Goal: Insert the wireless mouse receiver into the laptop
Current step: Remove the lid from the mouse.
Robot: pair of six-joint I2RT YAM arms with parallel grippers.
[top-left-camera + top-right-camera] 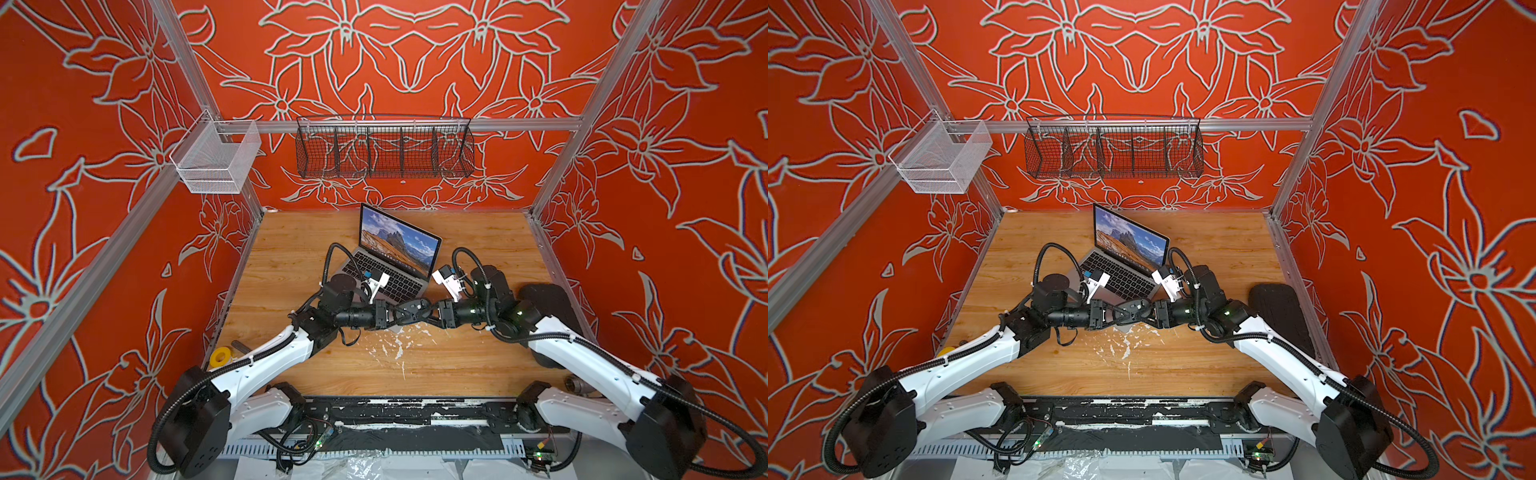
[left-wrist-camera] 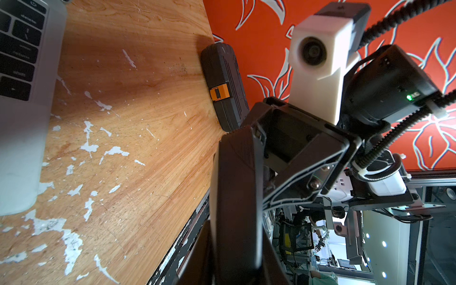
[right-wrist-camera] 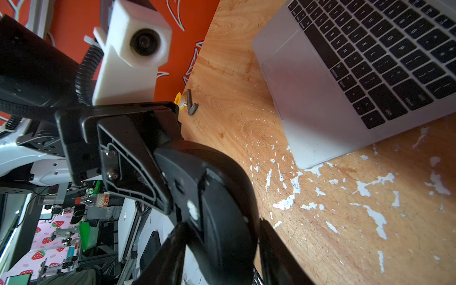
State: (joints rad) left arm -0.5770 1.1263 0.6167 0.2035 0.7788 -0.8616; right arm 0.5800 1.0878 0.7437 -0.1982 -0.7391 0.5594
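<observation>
We see left fingers (image 3: 138,160) hold black mouse (image 3: 217,187) between them; wireless mouse receiver hidden, we guess there; right fingers (image 3: 276,251) grasp mouse over counter (image 3: 320,234) middle, near laptop (image 3: 308,98) front. Risk: tiny receiver slips, drops if pinch weak.

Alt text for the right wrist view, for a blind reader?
The right gripper clasps a black oval mouse, with the left gripper's fingers holding it from the opposite side. Beyond lies an open silver-grey laptop with black keys on a paint-flecked wooden table.
</observation>
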